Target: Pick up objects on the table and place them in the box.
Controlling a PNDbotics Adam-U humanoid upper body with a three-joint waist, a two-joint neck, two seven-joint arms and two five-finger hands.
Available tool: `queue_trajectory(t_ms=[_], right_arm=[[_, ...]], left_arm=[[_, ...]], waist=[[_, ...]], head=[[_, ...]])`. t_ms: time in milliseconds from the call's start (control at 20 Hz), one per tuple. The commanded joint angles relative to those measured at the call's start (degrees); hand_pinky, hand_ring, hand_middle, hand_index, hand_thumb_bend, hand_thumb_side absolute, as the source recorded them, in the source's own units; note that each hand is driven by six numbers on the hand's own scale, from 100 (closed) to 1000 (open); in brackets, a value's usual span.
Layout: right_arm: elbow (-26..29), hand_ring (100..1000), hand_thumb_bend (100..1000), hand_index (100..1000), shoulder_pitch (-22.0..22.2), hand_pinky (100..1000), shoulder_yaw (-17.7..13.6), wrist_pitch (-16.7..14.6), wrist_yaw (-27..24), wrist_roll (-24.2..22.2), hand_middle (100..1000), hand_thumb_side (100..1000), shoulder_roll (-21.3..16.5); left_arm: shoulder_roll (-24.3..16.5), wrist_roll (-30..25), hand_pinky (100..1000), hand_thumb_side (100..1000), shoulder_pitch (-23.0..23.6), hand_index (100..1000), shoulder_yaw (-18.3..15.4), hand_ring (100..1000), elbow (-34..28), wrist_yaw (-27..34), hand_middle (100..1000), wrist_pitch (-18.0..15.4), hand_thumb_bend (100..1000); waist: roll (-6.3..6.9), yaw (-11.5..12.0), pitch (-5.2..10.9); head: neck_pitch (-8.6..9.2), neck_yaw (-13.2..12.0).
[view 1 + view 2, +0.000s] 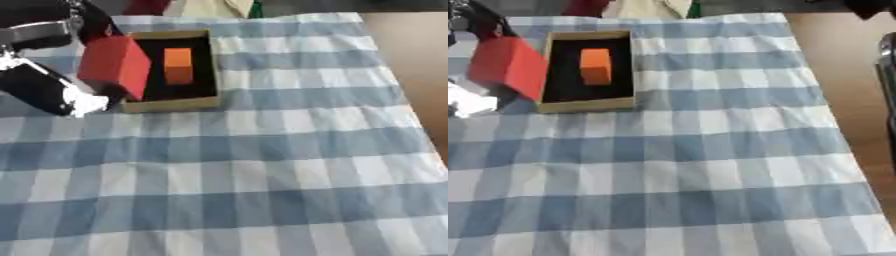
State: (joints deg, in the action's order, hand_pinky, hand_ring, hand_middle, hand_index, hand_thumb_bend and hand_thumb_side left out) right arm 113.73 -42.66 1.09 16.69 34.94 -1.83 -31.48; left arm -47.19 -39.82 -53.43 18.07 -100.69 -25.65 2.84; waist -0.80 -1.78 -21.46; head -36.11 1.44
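A tan box with a black inside stands at the far left of the checked cloth. An orange block stands upright inside it. A larger red block hangs tilted over the box's left rim. My left hand holds this block from the left, with its fingers largely in view. The hand's fingers, black with white patches, come in from the left edge. My right hand shows in neither view; only a dark strip of arm runs along the right edge.
The blue and white checked cloth covers the table except at the right, where its brown wood lies bare. Red and pale things lie past the far edge.
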Motion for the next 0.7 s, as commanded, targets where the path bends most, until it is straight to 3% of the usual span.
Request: queue_trajectory(t_ms=[50, 450, 700], right_arm=[[0.9, 765, 100, 700, -1.3, 850, -0.2, 0.0, 0.3, -0.2, 470, 797, -0.6], [0.9, 763, 100, 700, -2.1, 851, -0.2, 0.0, 0.1, -0.3, 468, 798, 0.2], [0.9, 762, 100, 699, -2.4, 852, -0.3, 0.0, -0.1, -0.3, 465, 800, 0.5]], left_arm=[[1.6, 1.5, 703, 396, -3.5, 722, -0.9, 675, 6.8, -2.7, 615, -3.0, 100], [7.7, 4.5, 705, 396, -9.2, 723, -1.6, 680, 23.6, -11.0, 617, -9.8, 100], [10.0, 7.1, 706, 398, -10.7, 726, -2.7, 681, 30.4, -14.9, 617, -12.4, 100]], waist=[[0.03, -0.4, 0.93], [-0.08, -2.4, 0.00], [0.00, -3.1, -0.56]], head=[[0.92, -0.7], [1.99, -2.7], [2.53, -3.1]])
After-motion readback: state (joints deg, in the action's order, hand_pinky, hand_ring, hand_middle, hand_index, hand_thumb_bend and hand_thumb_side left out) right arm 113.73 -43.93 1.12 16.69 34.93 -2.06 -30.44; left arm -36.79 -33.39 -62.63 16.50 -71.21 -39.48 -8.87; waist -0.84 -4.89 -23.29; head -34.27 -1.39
